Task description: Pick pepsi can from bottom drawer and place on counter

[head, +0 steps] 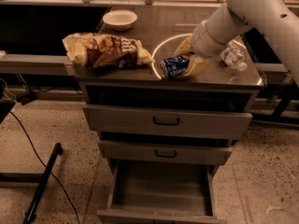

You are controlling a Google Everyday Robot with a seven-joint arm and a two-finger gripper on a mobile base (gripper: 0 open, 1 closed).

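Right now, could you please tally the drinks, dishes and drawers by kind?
Can: 1, held by the gripper at the counter's front.
Bottle: 1
Bowl: 1
Drawers: 3, bottom drawer open.
Total: 6

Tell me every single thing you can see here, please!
Pepsi can: one, blue, lying on its side at the counter's front edge.
Snack bag: one, brown and yellow, on the counter's left side.
Bowl: one, white, at the back of the counter.
Water bottle: one, clear, lying on the counter's right side.
Counter: one, grey-brown, on top of the drawers.
Upper drawers: two, grey with dark handles, shut.
Bottom drawer: one, grey, pulled open.
Cable: one, black, on the floor at the left.
Arm: one, white, reaching in from the upper right.
Hand: one, tan, closed on the pepsi can.
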